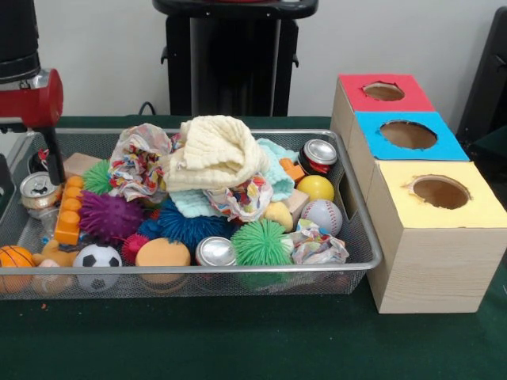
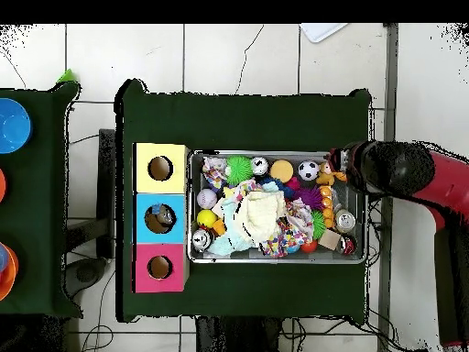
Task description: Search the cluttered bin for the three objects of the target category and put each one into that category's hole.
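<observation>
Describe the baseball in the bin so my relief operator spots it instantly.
Start at the wire mesh bin and go to its end nearest the three coloured boxes. The baseball sits there, just in front of a plain yellow ball. It is the only white ball with red stitching.

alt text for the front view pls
A wire mesh bin crammed with balls, cans, spiky toys and a cream cloth sits beside three boxes with red, blue and yellow holed tops. The red arm hangs over the bin's left end.
</observation>
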{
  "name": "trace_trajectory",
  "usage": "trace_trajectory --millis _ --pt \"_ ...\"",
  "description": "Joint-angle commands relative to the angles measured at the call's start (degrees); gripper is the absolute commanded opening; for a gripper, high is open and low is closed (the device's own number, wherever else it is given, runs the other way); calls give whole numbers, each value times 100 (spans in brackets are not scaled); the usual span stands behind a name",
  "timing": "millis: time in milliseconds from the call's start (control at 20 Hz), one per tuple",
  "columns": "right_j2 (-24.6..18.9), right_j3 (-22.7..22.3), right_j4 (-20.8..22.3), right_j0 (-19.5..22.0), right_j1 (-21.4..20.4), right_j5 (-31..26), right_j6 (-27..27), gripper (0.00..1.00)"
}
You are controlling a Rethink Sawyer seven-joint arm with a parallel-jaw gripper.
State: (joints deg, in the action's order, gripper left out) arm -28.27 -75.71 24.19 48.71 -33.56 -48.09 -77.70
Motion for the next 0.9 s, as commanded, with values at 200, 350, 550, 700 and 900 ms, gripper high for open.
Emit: trace_trajectory --millis 200,350,550,700,900 --pt "-212 -459 400 -32 360 329 739 100" --pt "-238 -454 419 -26 376 343 724 100" --pt "-235 -489 436 -32 357 374 672 100" --pt "-222 -548 446 -37 325 425 624 100" --pt "-206 -592 482 -74 344 512 562 100"
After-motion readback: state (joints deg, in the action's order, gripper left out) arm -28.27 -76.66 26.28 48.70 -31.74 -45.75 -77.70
